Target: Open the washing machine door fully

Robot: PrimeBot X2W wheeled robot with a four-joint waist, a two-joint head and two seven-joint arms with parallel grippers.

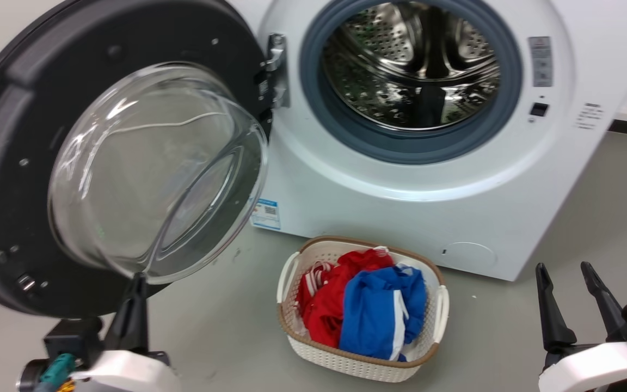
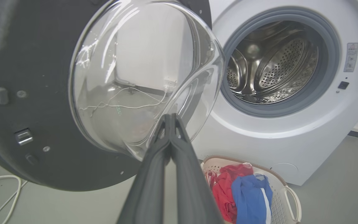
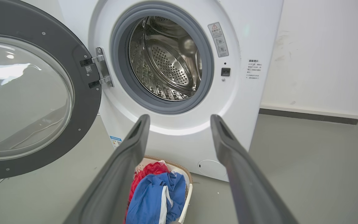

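Washing machine door (image 1: 14, 179) hung swung well out on its hinge (image 1: 275, 71), at the left edge of the machine's opening, inner face showing. Judged heavy and rigid. The glass bowl (image 1: 155, 169) looked slick and breakable, so better to push on the black rim's free edge. Left gripper (image 2: 169, 116) was clenched on nothing, tips at the bowl's lower edge; contact unclear. Right gripper (image 3: 179, 116) was spread, empty, well apart from the door. Drum (image 1: 411, 65) looked empty. Basket (image 1: 292, 321) on the floor by the machine's front bottom edge held red clothes (image 1: 330, 305) and blue clothes (image 1: 373, 316).

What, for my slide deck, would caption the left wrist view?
Left gripper, shut, tips by the glass of the open door; drum and basket beyond.
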